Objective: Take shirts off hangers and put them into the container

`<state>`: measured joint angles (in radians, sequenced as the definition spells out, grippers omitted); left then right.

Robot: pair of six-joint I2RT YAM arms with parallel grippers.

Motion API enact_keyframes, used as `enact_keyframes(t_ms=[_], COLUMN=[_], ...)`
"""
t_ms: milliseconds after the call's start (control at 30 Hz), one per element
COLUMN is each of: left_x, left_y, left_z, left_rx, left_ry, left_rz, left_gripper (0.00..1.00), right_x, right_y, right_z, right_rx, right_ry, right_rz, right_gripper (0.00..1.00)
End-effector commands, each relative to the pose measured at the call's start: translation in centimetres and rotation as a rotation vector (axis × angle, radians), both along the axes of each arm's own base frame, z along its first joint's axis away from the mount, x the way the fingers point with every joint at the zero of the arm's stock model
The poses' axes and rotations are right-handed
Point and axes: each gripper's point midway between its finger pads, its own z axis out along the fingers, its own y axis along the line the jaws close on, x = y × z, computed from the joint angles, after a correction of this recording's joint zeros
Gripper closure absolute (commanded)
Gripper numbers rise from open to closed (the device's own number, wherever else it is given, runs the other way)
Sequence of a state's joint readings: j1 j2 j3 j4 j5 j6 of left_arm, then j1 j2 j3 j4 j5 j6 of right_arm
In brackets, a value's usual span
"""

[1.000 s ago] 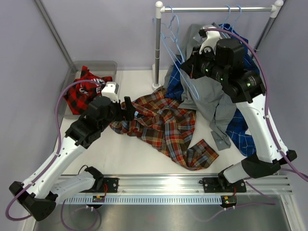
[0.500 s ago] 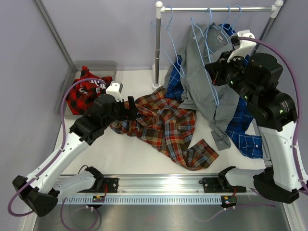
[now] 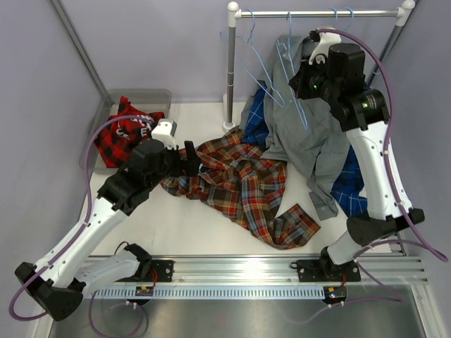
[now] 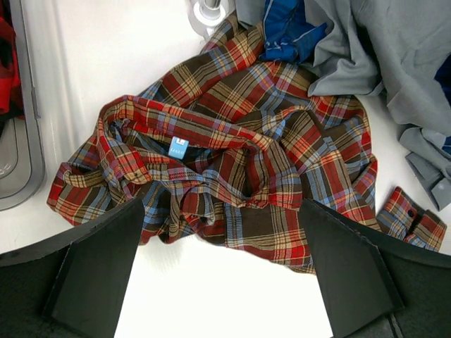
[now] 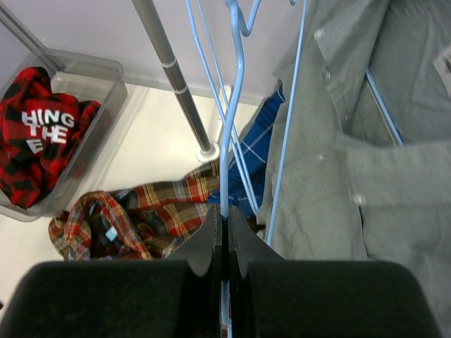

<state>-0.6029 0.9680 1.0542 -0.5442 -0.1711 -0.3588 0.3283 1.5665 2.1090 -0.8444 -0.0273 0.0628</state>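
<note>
Altogether four shirts show: red-black one in the container, three outside.

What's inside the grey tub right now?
A red-black plaid shirt with white lettering lies bunched in the container. One end is bare; anything under the shirt is hidden.

White table, orange-red-blue plaid shirt crumpled mid-table, container far left
</note>
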Motion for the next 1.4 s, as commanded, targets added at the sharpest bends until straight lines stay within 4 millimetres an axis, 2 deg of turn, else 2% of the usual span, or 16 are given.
enact_keyframes(t_ms=[0,33,67,133,200,400,500,833,1067,1133,1233,1267,1367], left_x=[-0.2,-0.3,-0.3,-0.5,-0.6,-0.7,-0.7,-1.0,-1.5,-1.6,-1.7,-1.7,-1.7], left_y=[0.1,0.2,0.2,0.3,0.4,0.3,0.3,-0.1,-1.0,-1.2,-1.4,-1.5,-1.7], left_z=[2.1,2.2,2.1,2.1,1.9,1.0,0.8,0.1,-0.4,-0.5,-0.9,-1.1,-1.7], left_rx=[-0.043,-0.043,-0.042,-0.044,-0.043,-0.038,-0.036,-0.037,-0.047,-0.046,-0.042,-0.037,-0.033], left_ry=[-0.060,-0.060,-0.059,-0.060,-0.057,-0.037,-0.033,-0.012,0.011,0.015,0.025,0.032,0.050], left_rz=[-0.004,-0.006,-0.006,-0.007,-0.003,-0.010,-0.010,-0.036,-0.089,-0.101,-0.114,-0.121,-0.126], left_gripper=[0.01,0.01,0.01,0.01,0.01,0.01,0.01,0.01,0.01,0.01,0.01,0.01,0.01], right_x=[1.0,2.2,2.3,3.5,3.9,6.3,6.8,8.8,9.3,9.2,8.8,8.6,7.5], right_y=[0.3,0.9,1.0,1.5,1.8,2.8,3.2,4.0,3.5,3.4,3.1,3.0,2.6], right_z=[4.3,3.3,4.4,3.9,4.5,2.8,2.1,-2.9,-4.0,-4.2,-4.1,-3.9,-2.8], right_rx=[0.039,0.039,0.049,0.055,0.062,0.079,0.086,0.064,0.059,0.056,0.054,0.053,0.048], right_ry=[-0.113,-0.083,-0.110,-0.100,-0.119,-0.087,-0.073,0.029,0.051,0.058,0.056,0.053,0.038], right_rz=[0.066,0.084,0.098,0.128,0.151,0.207,0.236,0.272,0.256,0.252,0.245,0.242,0.225], right_gripper=[1.00,1.00,1.00,1.00,1.00,1.00,1.00,1.00,0.97,0.91,0.67,0.52,0.22])
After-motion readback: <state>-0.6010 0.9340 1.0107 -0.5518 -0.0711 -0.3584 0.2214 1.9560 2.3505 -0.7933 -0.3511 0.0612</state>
